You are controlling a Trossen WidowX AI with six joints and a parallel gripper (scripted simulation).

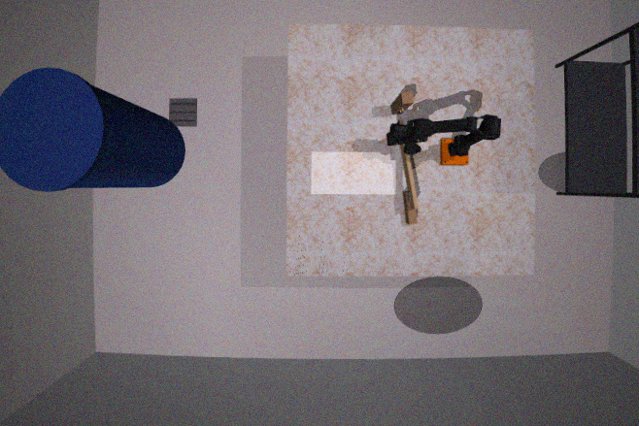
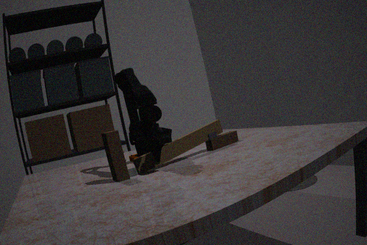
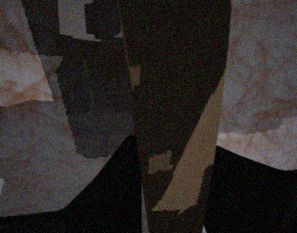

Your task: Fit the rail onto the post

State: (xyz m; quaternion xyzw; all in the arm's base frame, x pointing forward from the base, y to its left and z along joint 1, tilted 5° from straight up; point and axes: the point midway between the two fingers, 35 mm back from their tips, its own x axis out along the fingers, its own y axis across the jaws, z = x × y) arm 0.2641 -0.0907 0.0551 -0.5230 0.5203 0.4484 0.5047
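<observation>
The long wooden rail (image 1: 409,168) (image 2: 183,144) (image 3: 190,181) slopes down from the low footboard block (image 1: 411,216) (image 2: 226,139) to its near end, low at the table. The far end sits at the block's bracket. My gripper (image 2: 148,162) (image 3: 154,139) is shut on the rail near its near end, one black finger on each side in the wrist view. The short wooden post (image 1: 406,97) (image 2: 116,157) stands upright beyond the near end, with a gap between them. The pegs cannot be made out, and the arm hides part of the near end in the top view.
The arm's orange base plate (image 1: 445,158) is to the right of the rail in the top view. The arm reaches over the rail from that side. A dark shelf rack (image 1: 593,127) (image 2: 63,59) stands beyond the table (image 1: 480,235) (image 2: 237,182).
</observation>
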